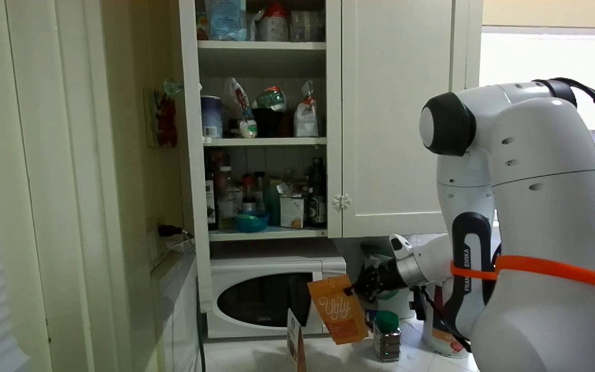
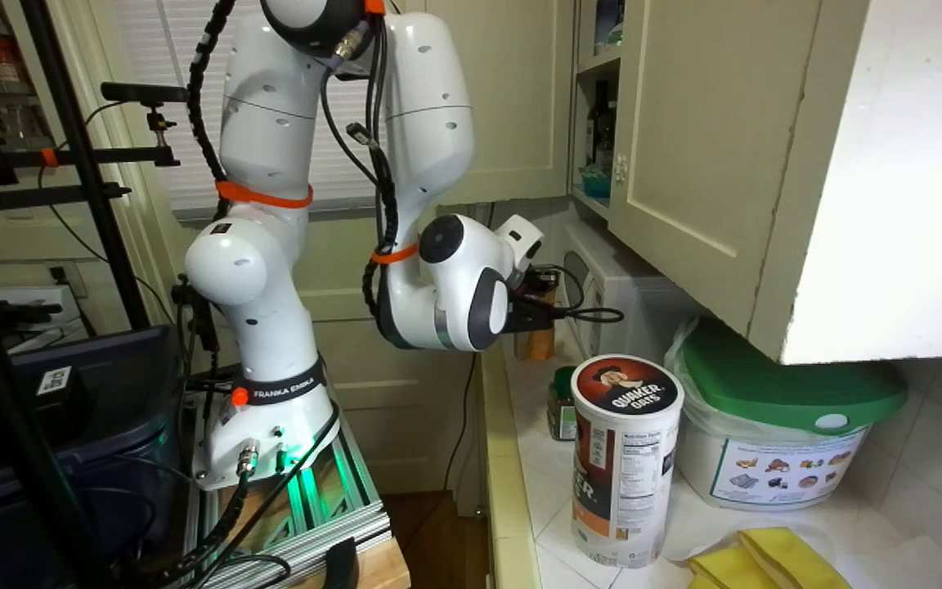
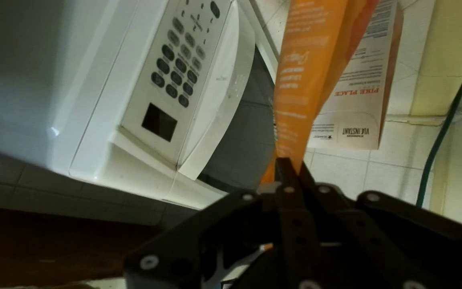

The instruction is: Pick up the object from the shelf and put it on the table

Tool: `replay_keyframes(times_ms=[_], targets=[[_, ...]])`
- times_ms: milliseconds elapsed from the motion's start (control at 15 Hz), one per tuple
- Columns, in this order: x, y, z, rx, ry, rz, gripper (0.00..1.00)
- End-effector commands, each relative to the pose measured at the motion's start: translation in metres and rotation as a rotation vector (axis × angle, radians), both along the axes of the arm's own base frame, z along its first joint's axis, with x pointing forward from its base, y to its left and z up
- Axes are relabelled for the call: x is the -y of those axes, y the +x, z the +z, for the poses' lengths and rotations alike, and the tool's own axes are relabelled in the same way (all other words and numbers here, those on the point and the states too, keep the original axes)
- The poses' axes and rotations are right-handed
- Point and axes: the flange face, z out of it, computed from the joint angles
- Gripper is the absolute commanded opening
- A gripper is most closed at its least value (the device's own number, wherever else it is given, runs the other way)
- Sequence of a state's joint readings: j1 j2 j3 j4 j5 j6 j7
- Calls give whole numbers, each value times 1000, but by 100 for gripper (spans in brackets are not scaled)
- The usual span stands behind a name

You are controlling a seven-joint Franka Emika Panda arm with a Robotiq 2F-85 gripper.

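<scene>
"Why this grip?"

"Pinched near its top corner, the orange packet [image 1: 337, 312] hangs tilted from my gripper [image 3: 293, 169] over the counter [image 2: 557, 540], inside the front edge [image 2: 512, 507], probably so the bottom lands first."

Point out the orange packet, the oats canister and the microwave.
Orange packet [image 1: 338, 312]: in an exterior view, on its printed front.
Oats canister [image 2: 626, 464]: in an exterior view, on its labelled side.
Microwave [image 3: 146, 96]: in the wrist view, on its control panel.
</scene>
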State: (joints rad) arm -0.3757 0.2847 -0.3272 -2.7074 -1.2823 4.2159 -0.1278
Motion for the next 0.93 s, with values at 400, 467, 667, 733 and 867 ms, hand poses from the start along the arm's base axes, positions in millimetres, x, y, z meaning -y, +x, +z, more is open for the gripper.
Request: replay_keyframes(times_ms=[400, 467, 667, 733, 867], targets=[[2, 31, -47, 116, -29, 97, 0], [3, 32, -52, 117, -33, 97, 0], [7, 33, -67, 114, -33, 107, 0], [7, 33, -73, 109, -34, 113, 0], [8, 33, -79, 95, -35, 124, 27]])
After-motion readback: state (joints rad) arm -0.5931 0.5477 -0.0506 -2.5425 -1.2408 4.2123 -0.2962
